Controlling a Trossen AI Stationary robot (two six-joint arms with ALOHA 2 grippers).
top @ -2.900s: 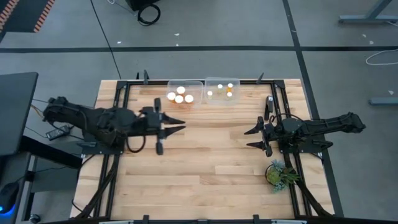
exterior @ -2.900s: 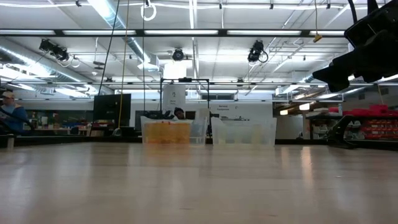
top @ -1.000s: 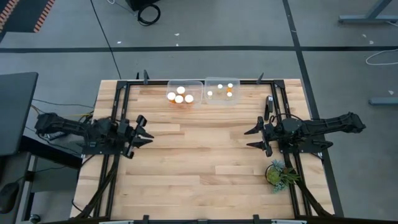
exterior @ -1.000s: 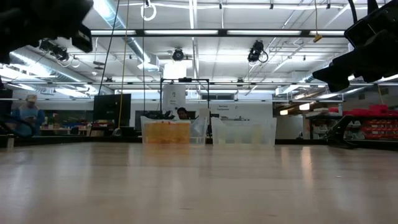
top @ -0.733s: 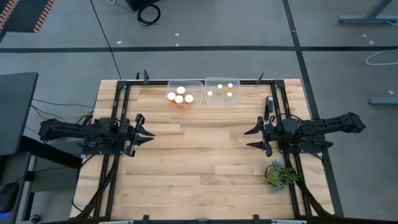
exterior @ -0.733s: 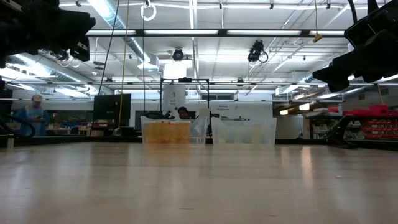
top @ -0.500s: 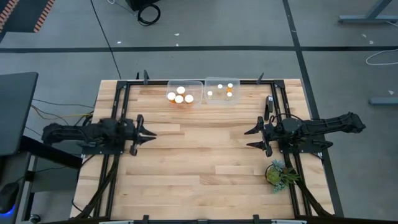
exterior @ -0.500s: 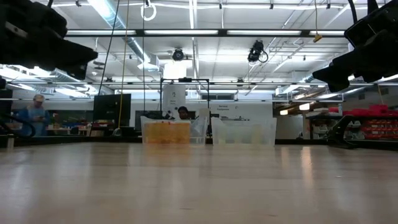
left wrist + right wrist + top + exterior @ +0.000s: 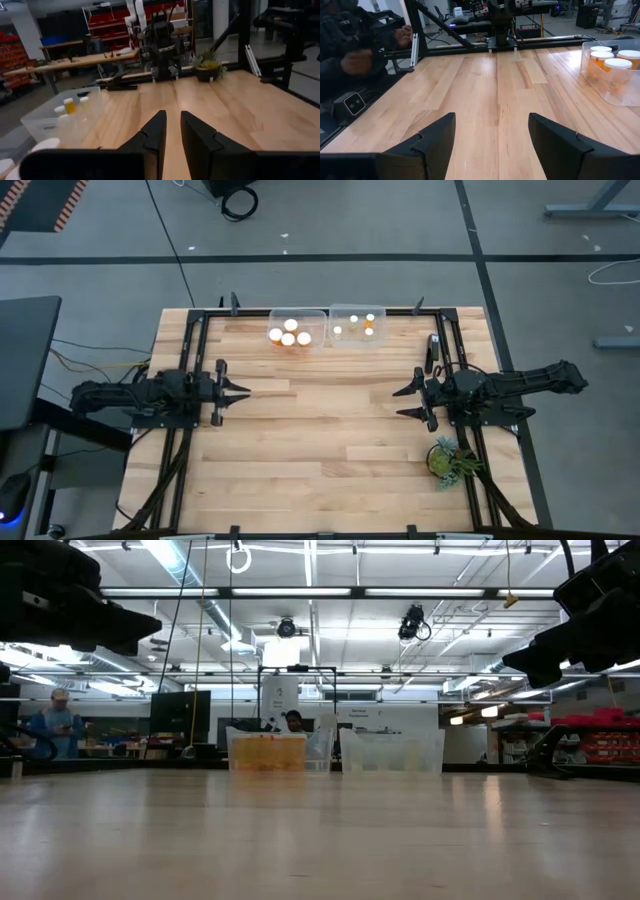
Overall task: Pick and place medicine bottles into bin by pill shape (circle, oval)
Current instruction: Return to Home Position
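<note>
Field note for you: all eight medicine bottles [image 9: 289, 326] stand upright, white caps up, amber or pale bodies. Four larger-capped ones cluster tight in the left clear bin [image 9: 320, 315]; four smaller-capped ones stand spaced apart in the right clear bin [image 9: 381, 311]

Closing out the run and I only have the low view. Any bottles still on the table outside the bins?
Observer: None in the high view. All the medicine bottles sit in the two clear bins at the far edge, left bin and right bin.
Operator: Left gripper holding anything?
Observer: No. The left gripper hangs over the left side of the table, fingers a narrow gap apart, nothing between.
Operator: Right?
Observer: The right gripper, over the right side, is wide open and empty.
</note>
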